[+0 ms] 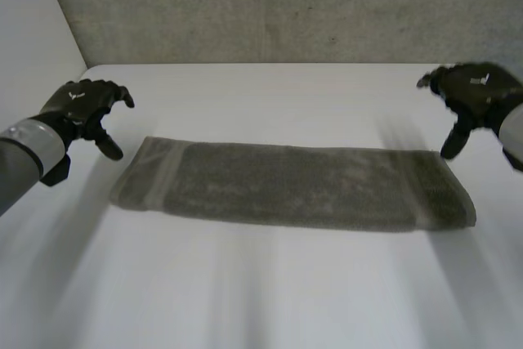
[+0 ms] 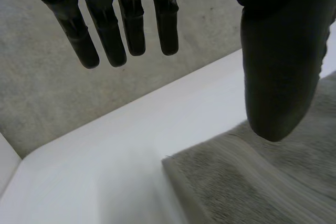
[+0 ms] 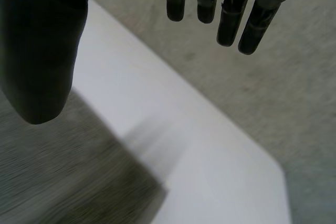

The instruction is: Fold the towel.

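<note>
A grey towel (image 1: 294, 185) lies folded into a long strip across the middle of the white table (image 1: 261, 284). My left hand (image 1: 86, 104) hovers above the table just off the towel's left end, fingers spread and holding nothing. My right hand (image 1: 474, 91) hovers off the towel's right end, also spread and empty. From the left wrist, the fingers (image 2: 131, 24) hang straight over the table, the thumb (image 2: 278, 72) over the towel's end (image 2: 252, 182). From the right wrist, straight fingers (image 3: 231, 14) and thumb (image 3: 42, 51) stand above a towel corner (image 3: 68, 171).
A grey speckled wall (image 1: 286, 6) rises behind the table's far edge. A white side panel (image 1: 33, 38) stands at the far left. Bare tabletop lies in front of the towel and beyond both its ends.
</note>
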`<move>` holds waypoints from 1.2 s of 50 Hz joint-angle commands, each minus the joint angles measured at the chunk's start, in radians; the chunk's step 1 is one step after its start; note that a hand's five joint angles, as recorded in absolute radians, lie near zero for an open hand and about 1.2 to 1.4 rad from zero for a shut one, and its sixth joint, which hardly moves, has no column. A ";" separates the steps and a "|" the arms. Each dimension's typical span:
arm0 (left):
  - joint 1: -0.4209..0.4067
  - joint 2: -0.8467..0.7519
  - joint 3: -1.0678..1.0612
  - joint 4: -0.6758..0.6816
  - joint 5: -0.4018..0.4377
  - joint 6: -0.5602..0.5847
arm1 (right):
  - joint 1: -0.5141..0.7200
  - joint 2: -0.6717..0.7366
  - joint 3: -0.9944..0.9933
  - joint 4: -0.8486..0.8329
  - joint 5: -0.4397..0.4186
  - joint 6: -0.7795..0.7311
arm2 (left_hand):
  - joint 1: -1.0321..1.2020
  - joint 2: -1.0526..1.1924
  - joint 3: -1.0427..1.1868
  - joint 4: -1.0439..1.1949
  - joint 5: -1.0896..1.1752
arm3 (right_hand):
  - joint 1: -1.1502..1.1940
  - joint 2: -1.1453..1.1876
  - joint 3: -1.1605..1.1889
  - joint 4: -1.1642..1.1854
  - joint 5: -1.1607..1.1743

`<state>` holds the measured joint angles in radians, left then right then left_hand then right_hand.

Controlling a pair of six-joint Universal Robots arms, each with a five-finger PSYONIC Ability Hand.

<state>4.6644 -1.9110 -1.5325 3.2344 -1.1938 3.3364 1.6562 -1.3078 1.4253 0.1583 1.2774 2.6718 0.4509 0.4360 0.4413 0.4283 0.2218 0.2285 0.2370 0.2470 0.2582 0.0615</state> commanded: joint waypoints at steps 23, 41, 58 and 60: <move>0.036 0.101 -0.275 0.074 0.131 0.005 | -0.165 0.174 0.348 -0.285 -0.132 -0.147 | -0.047 -0.032 -0.037 -0.024 0.008 | 0.511 0.502 0.492 0.481 0.503; 0.036 0.101 -0.276 0.074 0.131 0.005 | -0.381 0.159 0.234 -0.278 -0.133 -0.303 | -0.049 -0.035 -0.040 -0.027 0.005 | 1.168 1.159 1.149 1.138 1.160; 0.068 0.124 -0.278 0.073 0.134 0.003 | -0.192 0.058 -0.193 -0.039 -0.130 -0.195 | -0.049 -0.035 -0.040 -0.027 0.005 | 1.168 1.159 1.149 1.138 1.160; 0.066 0.125 -0.278 0.073 0.134 0.003 | -0.118 0.055 -0.197 -0.042 -0.128 -0.173 | -0.049 -0.035 -0.040 -0.027 0.005 | 1.168 1.159 1.149 1.138 1.160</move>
<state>4.7328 -1.7950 -1.8099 3.3072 -1.0587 3.3398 1.3194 -1.2142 1.2697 0.1100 1.1452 2.4180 0.4509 0.4360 0.4413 0.4284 0.2234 1.3110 1.3073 1.3129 1.3323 1.1499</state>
